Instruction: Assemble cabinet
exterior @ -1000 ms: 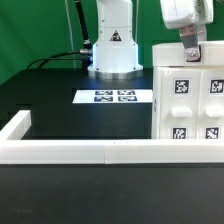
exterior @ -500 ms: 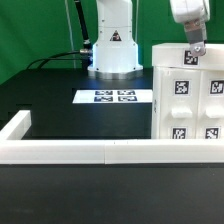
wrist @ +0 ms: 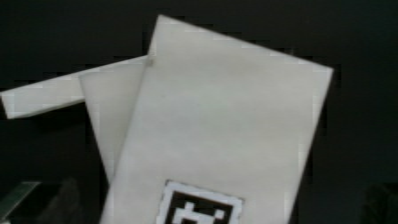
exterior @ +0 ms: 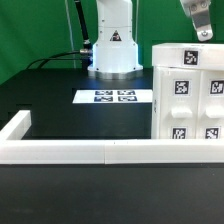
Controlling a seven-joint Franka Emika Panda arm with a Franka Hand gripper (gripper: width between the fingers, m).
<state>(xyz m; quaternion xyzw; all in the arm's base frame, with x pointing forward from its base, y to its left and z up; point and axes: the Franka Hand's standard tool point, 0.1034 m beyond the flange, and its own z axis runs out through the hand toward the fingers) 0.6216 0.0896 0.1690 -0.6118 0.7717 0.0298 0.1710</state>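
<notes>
The cabinet is a large white block with several black-and-white tags on its front and one on its top. It stands upright on the black table at the exterior view's right. My gripper hangs just above the cabinet's top right part, apart from it and cut off by the picture's top edge. Its fingers are open, and nothing shows between them. In the wrist view the cabinet's white top with a tag fills the middle of the picture. The jaws do not show clearly there.
The marker board lies flat on the table mid-back. A long low white border wall runs along the front and turns back at the exterior view's left. The robot base stands behind the board.
My gripper has risen from the cabinet's top and moved toward the exterior view's right, now partly out of the picture. The cabinet has not moved.
</notes>
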